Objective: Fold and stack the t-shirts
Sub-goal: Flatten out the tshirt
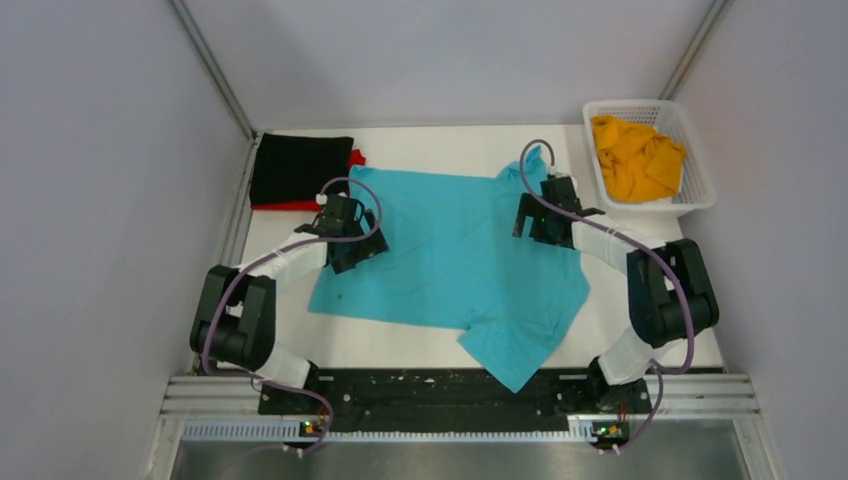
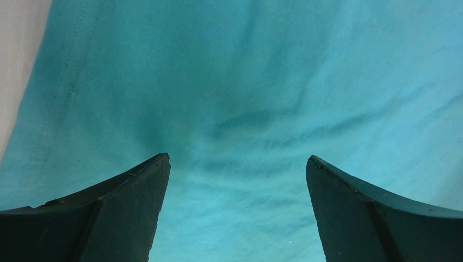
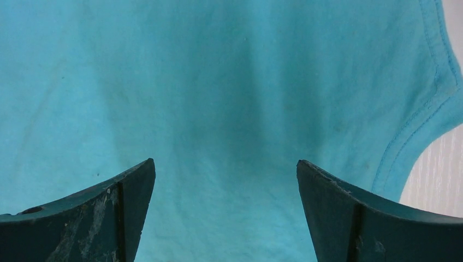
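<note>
A turquoise t-shirt (image 1: 455, 255) lies spread over the middle of the white table (image 1: 430, 345), one corner hanging past the near edge. My left gripper (image 1: 350, 235) hovers over its left side, jaws wide apart, nothing between them; close up, only turquoise cloth (image 2: 240, 109) fills the gap of the left gripper (image 2: 237, 161). My right gripper (image 1: 545, 215) is over the shirt's far right part, also open and empty; the right gripper (image 3: 225, 162) shows cloth (image 3: 218, 82) with a hemmed edge at right. A folded black t-shirt (image 1: 300, 168) rests on a red one (image 1: 355, 158) at back left. An orange-yellow shirt (image 1: 635, 158) is in the basket.
A white mesh basket (image 1: 700, 170) stands at the back right corner. Grey walls close in both sides. A black strip and metal rail (image 1: 450, 395) run along the near edge between the arm bases.
</note>
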